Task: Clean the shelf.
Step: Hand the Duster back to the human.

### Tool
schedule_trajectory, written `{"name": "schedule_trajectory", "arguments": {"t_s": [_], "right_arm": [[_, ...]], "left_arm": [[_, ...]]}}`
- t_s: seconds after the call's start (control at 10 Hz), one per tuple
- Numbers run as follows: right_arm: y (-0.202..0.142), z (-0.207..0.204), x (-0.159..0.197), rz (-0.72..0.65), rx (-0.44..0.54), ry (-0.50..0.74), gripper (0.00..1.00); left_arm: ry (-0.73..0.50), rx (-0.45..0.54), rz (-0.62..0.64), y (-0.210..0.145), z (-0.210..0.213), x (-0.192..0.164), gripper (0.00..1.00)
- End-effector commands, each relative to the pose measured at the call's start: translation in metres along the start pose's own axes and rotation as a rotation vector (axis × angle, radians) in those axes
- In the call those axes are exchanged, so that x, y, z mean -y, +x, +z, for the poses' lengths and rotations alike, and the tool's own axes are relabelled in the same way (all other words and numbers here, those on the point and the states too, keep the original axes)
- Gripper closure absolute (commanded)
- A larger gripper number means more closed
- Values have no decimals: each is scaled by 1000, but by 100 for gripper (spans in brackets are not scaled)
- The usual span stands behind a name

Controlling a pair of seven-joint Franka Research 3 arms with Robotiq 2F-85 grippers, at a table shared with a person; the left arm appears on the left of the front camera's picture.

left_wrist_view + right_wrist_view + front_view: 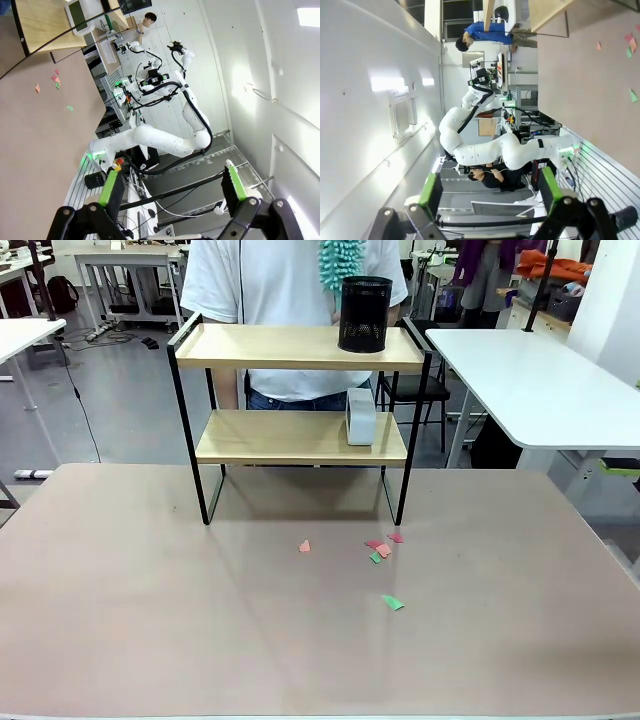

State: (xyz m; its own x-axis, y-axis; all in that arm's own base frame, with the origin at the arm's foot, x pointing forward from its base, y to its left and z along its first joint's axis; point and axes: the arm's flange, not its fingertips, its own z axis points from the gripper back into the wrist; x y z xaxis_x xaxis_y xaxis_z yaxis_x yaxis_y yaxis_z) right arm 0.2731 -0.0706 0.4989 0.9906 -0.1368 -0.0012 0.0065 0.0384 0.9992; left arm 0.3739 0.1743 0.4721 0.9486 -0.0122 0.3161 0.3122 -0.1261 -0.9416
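Note:
The shelf stands at the table's far middle, two light wooden boards in a thin black frame. A black mesh cup sits at the right of its top board, and a small white box at the right of the lower board. Behind it a person in a white T-shirt has a teal fluffy duster at chest height. In the left wrist view the left gripper is open and empty, far from the shelf in the upper left corner. The right gripper is open and empty too, with a shelf board at the top.
Small pink, red and green paper scraps lie on the brown tabletop in front of the shelf's right leg, and they show as scraps and scraps in the wrist views. A white table stands at the back right.

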Motion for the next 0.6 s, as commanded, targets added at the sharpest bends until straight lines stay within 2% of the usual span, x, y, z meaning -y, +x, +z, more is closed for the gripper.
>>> {"name": "schedule_trajectory", "arguments": {"t_s": [0.0, 0.5], "right_arm": [[0, 1, 0, 22, 0, 10, 0], [0, 1, 0, 22, 0, 10, 0]], "left_arm": [[3, -5, 0, 2, 5, 0, 0], [3, -5, 0, 2, 5, 0, 0]]}}
